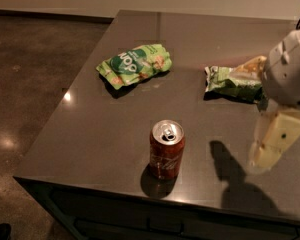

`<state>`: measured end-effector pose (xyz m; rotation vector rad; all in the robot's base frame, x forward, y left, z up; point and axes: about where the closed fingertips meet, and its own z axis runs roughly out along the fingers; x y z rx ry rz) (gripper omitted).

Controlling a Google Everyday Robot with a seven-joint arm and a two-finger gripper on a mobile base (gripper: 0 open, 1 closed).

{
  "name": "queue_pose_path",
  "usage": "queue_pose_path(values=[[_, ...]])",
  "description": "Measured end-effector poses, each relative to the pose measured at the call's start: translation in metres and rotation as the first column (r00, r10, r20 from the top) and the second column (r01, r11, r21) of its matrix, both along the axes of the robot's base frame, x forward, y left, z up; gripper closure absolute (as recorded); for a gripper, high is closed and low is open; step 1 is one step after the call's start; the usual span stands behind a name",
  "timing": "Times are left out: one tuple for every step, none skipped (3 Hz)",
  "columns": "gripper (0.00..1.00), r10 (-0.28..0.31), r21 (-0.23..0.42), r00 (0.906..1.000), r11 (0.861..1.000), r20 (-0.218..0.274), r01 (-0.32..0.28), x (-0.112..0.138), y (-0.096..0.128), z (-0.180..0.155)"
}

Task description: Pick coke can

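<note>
The coke can (166, 149) stands upright near the front edge of the dark table (105, 129), red with white script and a silver top with pull tab. My gripper (270, 141) hangs at the right side of the view, pale cream, above the table and well to the right of the can, a good gap apart. It holds nothing that I can see.
A green snack bag (135, 64) lies at the back left of the table. A second green snack bag (232, 81) lies at the back right, partly behind my arm. The table's front and left edges drop to a concrete floor (25, 84).
</note>
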<state>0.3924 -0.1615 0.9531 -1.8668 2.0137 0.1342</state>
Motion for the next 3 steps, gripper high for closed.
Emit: queue_pose_path(values=[[0.00,0.123,0.114,0.9922,0.986,-0.020,-0.120,-0.038,0.047,-0.025],[0.00,0.196,0.207,0.9804,0.960,-0.022,-0.187,-0.058,0.090,-0.044],[0.00,0.196,0.259,0.9807,0.947,0.001,-0.189,-0.059,0.120,-0.052]])
